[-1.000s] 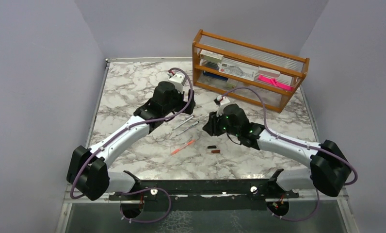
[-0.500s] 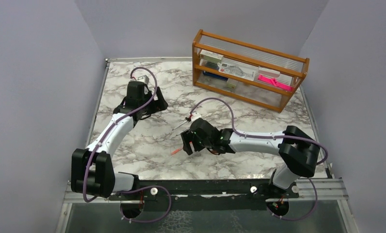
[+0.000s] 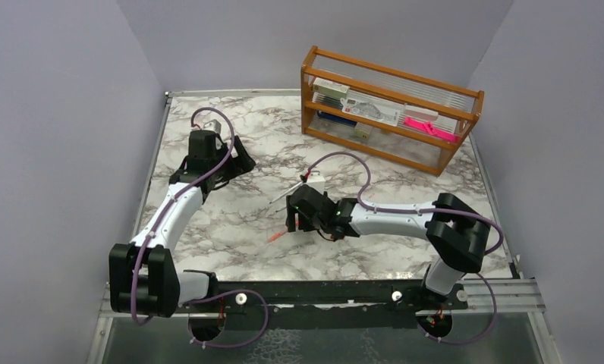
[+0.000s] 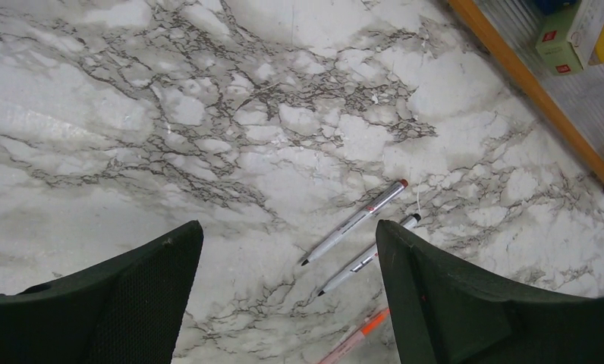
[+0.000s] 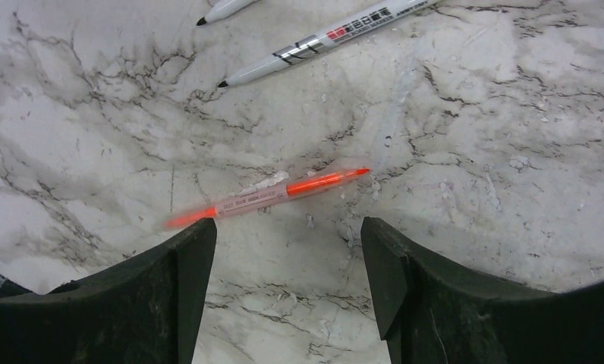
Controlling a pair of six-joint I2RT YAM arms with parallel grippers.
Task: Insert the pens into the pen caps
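The left gripper (image 4: 287, 225), open and empty, has swung to the top view's upper left, away from two silvery-grey pens (image 4: 356, 221) lying side by side, dark tips lower left. At mid-frame the right gripper (image 5: 287, 224) has moved left over the translucent orange-red pen (image 5: 268, 193), which slants likewise. Its fingers are spread either side, not touching.

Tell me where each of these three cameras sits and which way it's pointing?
Top view: fixed high behind the arms, looking down on the marble table; both arms, the left hand and the right hand show.
Left wrist: rides the left arm, looking down between its open fingers at two grey pens.
Right wrist: rides the right arm, looking down between its open fingers at the orange pen.
Shared: both wrist views catch the orange pen and grey pens.
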